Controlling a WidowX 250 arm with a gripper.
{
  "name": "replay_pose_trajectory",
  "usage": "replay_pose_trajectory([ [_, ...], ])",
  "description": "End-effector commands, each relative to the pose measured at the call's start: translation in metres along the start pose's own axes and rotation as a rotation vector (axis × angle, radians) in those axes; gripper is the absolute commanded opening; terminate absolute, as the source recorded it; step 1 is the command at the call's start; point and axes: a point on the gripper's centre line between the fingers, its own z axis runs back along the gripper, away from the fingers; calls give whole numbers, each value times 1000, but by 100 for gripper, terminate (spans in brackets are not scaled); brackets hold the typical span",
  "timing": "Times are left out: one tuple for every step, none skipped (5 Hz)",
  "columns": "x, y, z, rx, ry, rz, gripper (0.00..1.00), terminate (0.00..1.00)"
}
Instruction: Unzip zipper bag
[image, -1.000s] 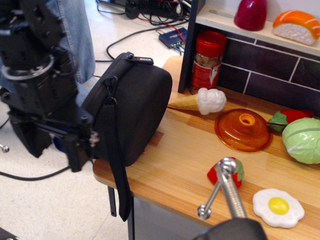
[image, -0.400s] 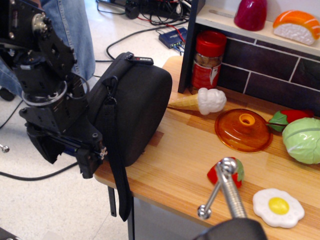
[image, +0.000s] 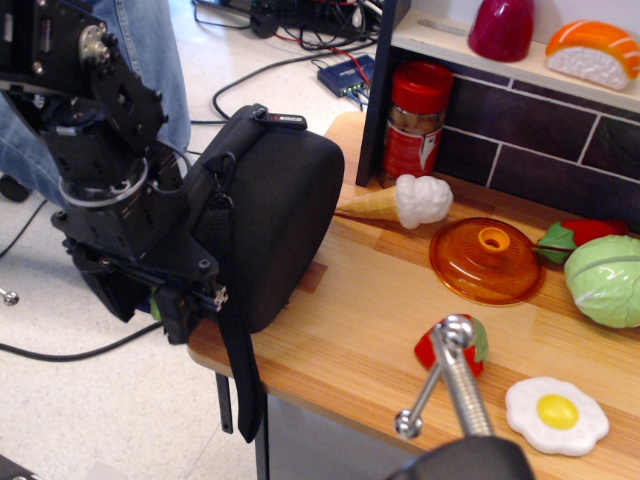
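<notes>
The zipper bag (image: 285, 215), a large black padded case with rounded corners, stands on its edge at the left end of the wooden table (image: 350, 320) and overhangs it. Its black strap (image: 240, 370) hangs down past the table edge. My gripper (image: 186, 308) is pressed against the bag's lower left edge, by the zipper seam. A small green bit (image: 156, 303), possibly the pull tab, shows between the fingers. The jaws are partly open.
To the right on the table are a toy ice cream cone (image: 400, 203), an orange lid (image: 487, 260), a cabbage (image: 605, 280), a fried egg (image: 556, 413) and a strawberry (image: 475, 345). A red-lidded jar (image: 415, 120) stands behind. A person in jeans (image: 150, 60) stands at the left.
My gripper has moved right and slightly down, from beside the bag to against its lower left edge. The green bit now shows between the fingers. The bag has not moved.
</notes>
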Motion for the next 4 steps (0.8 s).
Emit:
replay_pose_trajectory([
  [22, 2, 11, 20, -79, 11, 0, 0],
  [33, 0, 23, 10, -122, 42, 0, 0],
  [52, -4, 53, -42, -160, 108, 0, 0],
  [70, -10, 74, -82, -164, 183, 0, 0],
])
